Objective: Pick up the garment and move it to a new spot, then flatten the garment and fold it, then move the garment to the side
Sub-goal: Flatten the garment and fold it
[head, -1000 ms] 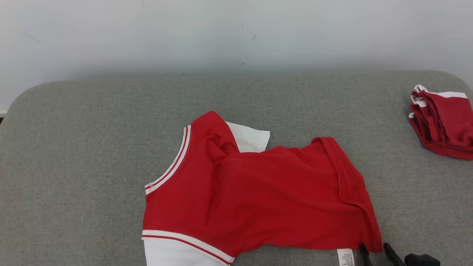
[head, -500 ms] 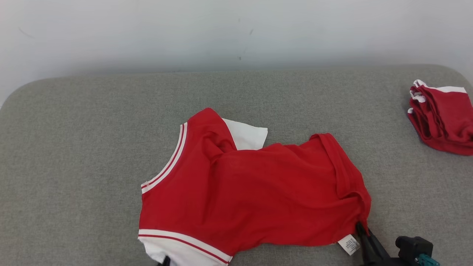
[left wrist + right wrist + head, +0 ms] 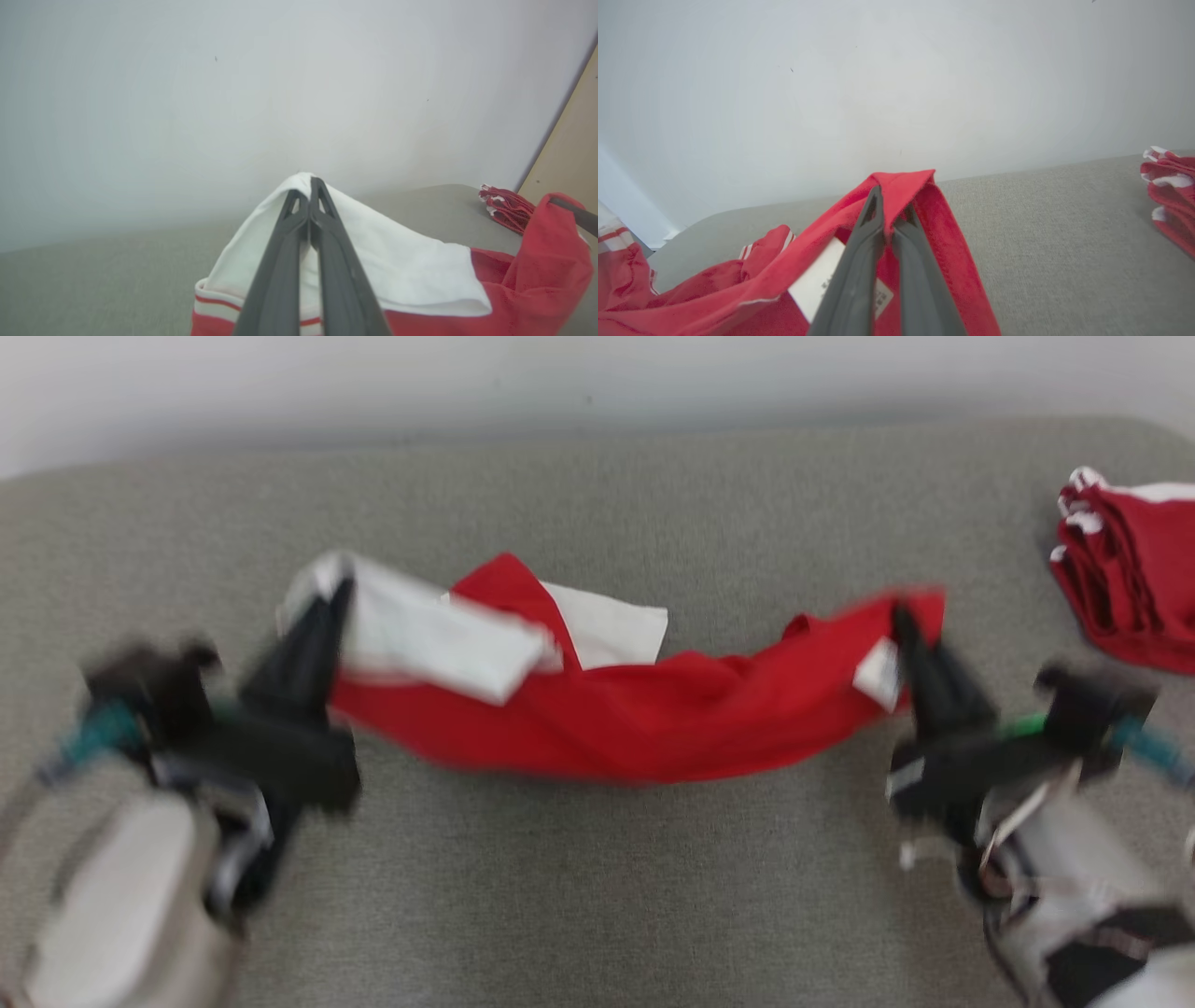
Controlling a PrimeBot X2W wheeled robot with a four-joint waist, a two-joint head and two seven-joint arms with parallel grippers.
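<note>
The garment (image 3: 635,728) is hanging stretched between the two end effectors over the middle of the bench (image 3: 597,896). Its long axis is running left to right across the head view and sagging in the centre. Its white-sleeved end is pointing to the robot's left and its red hem end to the right.

The left end effector (image 3: 341,586) is clamping shut on a white sleeve. In the left wrist view its two fingers are pressing together with white cloth draping over their tips. The right end effector (image 3: 901,614) is gripping the red hem corner. In the right wrist view the red edge is folding over its closed fingertips, and a white label (image 3: 878,674) is lying just beside them.

The head view is smearing with motion, so both arms and the cloth edges are showing soft. It is hard to tell whether the sagging middle is touching the bench or hanging just clear of it. The label's print is too blurred to read. Both wrist views are cutting the garment off at the bottom edge.

The garment is showing red with white sleeves and red-and-white striped trim. A second white sleeve is peeking out behind a red fold near the centre. A stack (image 3: 1130,579) of folded red cloth is sitting near the bench's far right corner, cut by the picture's edge.
</note>
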